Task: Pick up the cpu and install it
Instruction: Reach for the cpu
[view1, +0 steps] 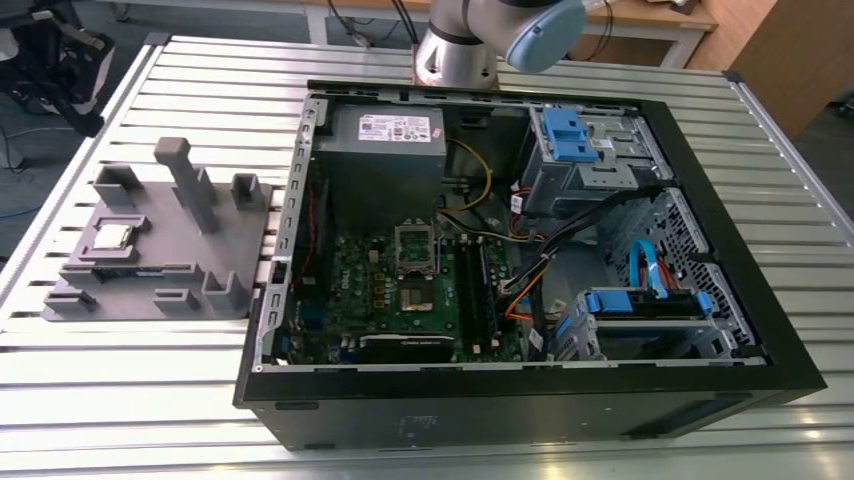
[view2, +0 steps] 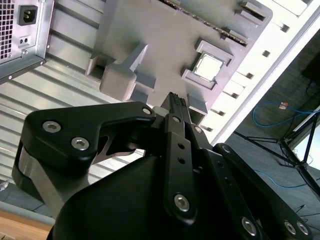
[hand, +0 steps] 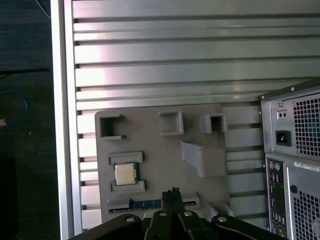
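gripper (hand: 172, 192) tips pinched, empty | hovers over tray (hand: 160, 150), cpu (hand: 125, 174) near, untouched | exterior view: cpu at 9 o'clock of socket (view1: 416, 243)

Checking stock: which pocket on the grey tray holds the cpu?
The one framed by two bars holds the cpu; the three square pockets are empty.

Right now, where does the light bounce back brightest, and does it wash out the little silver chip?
Exterior view: glare streaks the table slats near the grey tray. First wrist view: a bright patch lies on bare slats. Second wrist view: the cpu shines nearly white, yet its square outline is plain; the claw is dark.
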